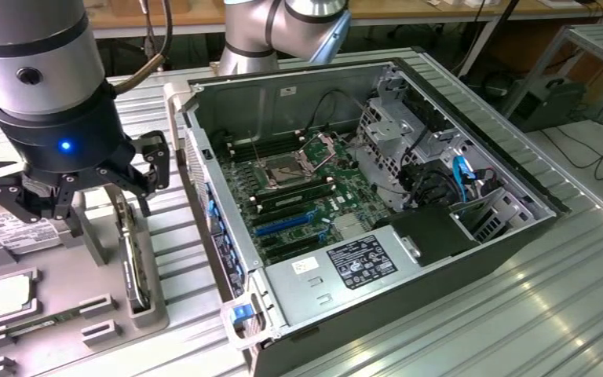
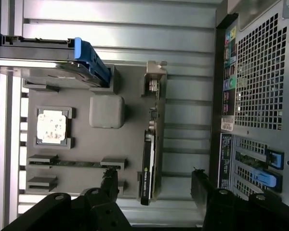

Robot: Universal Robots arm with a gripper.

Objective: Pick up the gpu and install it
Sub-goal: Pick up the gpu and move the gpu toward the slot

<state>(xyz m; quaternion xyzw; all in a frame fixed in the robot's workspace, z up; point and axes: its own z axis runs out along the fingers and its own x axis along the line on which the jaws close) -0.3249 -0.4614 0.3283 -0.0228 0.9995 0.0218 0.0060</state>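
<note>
We see the claw (image 1: 87, 196) at the exterior view's left. Its fingers are spread wide and hold nothing. The gpu (image 1: 136, 259) stands on its thin edge in a slot of the gray tray (image 1: 76, 279), just under the claw. In the wrist view the gpu (image 2: 151, 144) lines up with the gap between the two fingers (image 2: 108, 182), and they do not touch it. The open computer case (image 1: 385, 196) sits beside the tray on the table (image 1: 553, 314).
</note>
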